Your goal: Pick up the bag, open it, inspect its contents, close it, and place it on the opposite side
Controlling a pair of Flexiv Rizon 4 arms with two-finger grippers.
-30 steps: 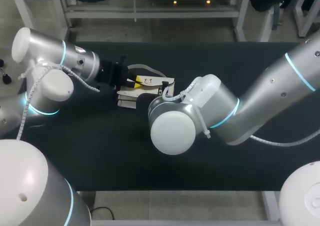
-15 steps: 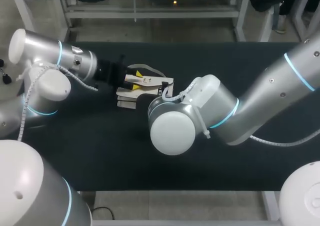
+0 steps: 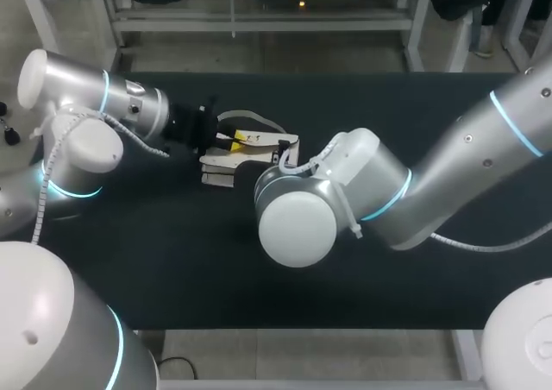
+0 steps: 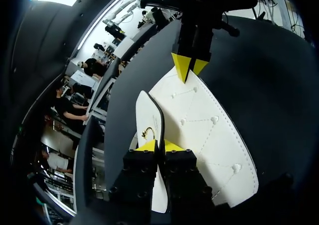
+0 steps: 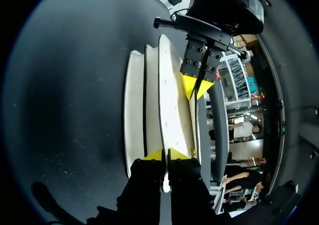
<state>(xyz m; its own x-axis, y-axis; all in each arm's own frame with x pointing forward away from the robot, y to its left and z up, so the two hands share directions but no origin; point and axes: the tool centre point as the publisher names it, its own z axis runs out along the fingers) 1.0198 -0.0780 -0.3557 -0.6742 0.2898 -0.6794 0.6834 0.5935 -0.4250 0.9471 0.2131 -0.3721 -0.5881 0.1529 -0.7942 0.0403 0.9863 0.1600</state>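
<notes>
Two end effectors: my left end effector (image 4: 159, 146) and my right end effector (image 5: 165, 155) each pinch a thin white edge of the bag (image 3: 267, 140), with the tips pressed on it from both sides.
Where the bag is: over the black desk (image 3: 172, 252), a bit toward my left side. It sits right between my two end effectors, which face each other across it. I cannot tell if it rests on the desk or hangs just above it.
What it is like: I think it is light. The white sides look flat and a bit stiff, but the stitched flap (image 4: 199, 125) should bend.
Slippery: the skin looks smooth, so a thin pinch could slide off.
Where to hold: these edges seem good for pulling it open. The gray strap (image 3: 250, 116) looks better for carrying.
Small part: a little gold clasp (image 4: 147, 132) sits just ahead of my left tips. I would not squeeze it.
</notes>
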